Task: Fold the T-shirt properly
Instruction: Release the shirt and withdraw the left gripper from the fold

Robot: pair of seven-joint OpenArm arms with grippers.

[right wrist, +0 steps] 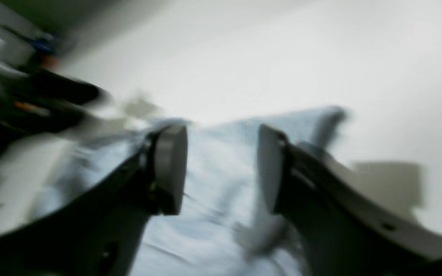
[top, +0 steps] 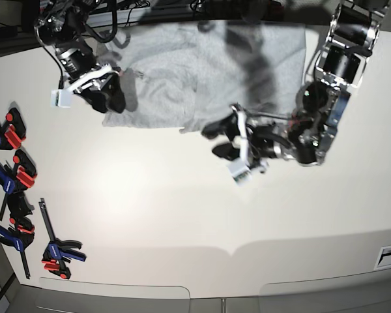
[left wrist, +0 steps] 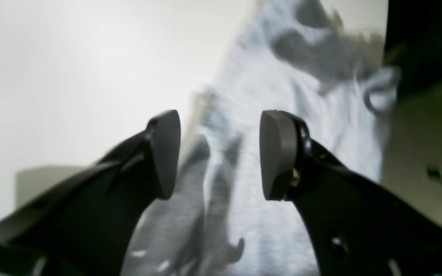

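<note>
The light grey T-shirt (top: pixel 163 72) lies spread at the far middle of the white table, with a wrinkled near edge. My left gripper (top: pixel 216 139) hangs just off that near edge, on the right half of the base view. In the left wrist view the left gripper (left wrist: pixel 220 145) is open with nothing between its pads, and the T-shirt (left wrist: pixel 320 122) lies beyond and below it. My right gripper (top: pixel 117 98) is at the shirt's left near corner. In the blurred right wrist view the right gripper (right wrist: pixel 221 153) is open over the T-shirt (right wrist: pixel 217 214), holding nothing.
Several red, blue and black clamps (top: pixel 13 176) lie along the left edge of the table (top: pixel 182 208). Cables and dark gear (top: pixel 117 13) crowd the far left behind the shirt. The table's near edge runs along the bottom of the base view.
</note>
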